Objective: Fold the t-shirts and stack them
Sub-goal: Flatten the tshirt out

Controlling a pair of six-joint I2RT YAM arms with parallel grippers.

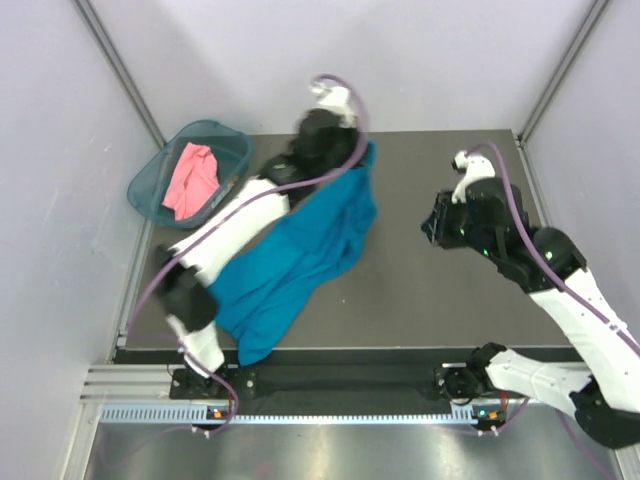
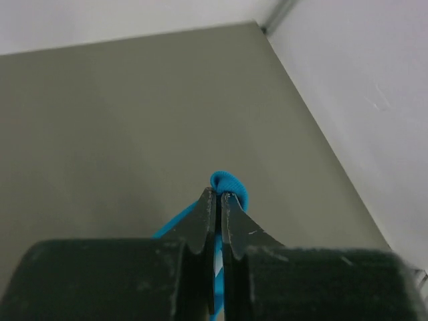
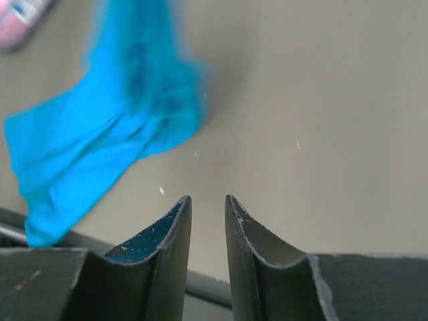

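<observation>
Left gripper: Your left gripper point(image 2: 219, 194) has its jaws pressed together on a bunched fold of the teal-blue t-shirt point(image 1: 300, 250). In the top view it sits toward the table's 12 o'clock.
Teal-blue t-shirt: It runs from that pinch down toward 7 o'clock, rumpled and only partly spread. Its lower end reaches the near edge of the table point(image 1: 430, 300), beside your left arm.
Right gripper: Your right gripper point(image 3: 207, 200) has its jaws a narrow gap apart with nothing between them. It hangs above bare table at the shirt's 3 o'clock, apart from the cloth.
Salmon-pink t-shirt: It lies crumpled point(image 1: 192, 180) inside the basket.
Teal plastic basket: It stands point(image 1: 215, 128) at the table's 10 o'clock corner, just beside your left arm.
</observation>
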